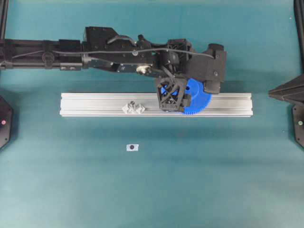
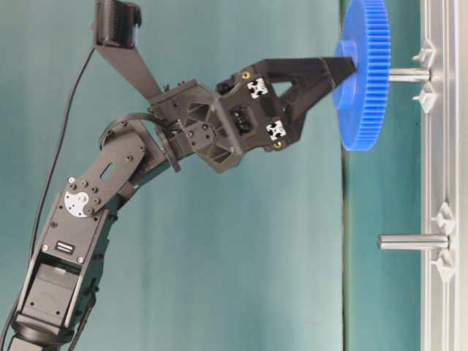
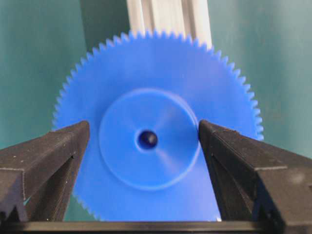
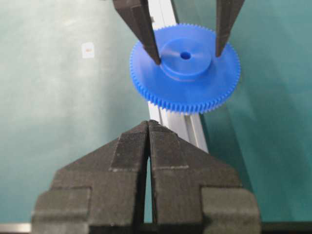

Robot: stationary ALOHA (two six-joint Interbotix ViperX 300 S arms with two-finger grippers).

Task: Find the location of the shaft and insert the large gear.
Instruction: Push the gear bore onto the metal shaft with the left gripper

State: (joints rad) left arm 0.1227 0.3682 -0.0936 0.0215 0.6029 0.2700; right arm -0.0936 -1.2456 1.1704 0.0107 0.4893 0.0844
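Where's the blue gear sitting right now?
The large gear sits on a shaft on the aluminium rail, right of centre overhead, its hub between the left gripper's open fingers.

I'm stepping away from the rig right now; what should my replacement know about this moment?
Left end effector: open, its fingers on either side of the gear's raised hub with gaps showing, so nothing is held.
Right end effector: shut, empty, parked back from the rail.
Gear: sits on the shaft on the rail, level with it, shaft through the centre hole.
A second pin on the rail is bare.
Done: gear placed and released.
Left: back the left arm away; probably check how far down the gear sits, since a length of shaft shows beneath it.
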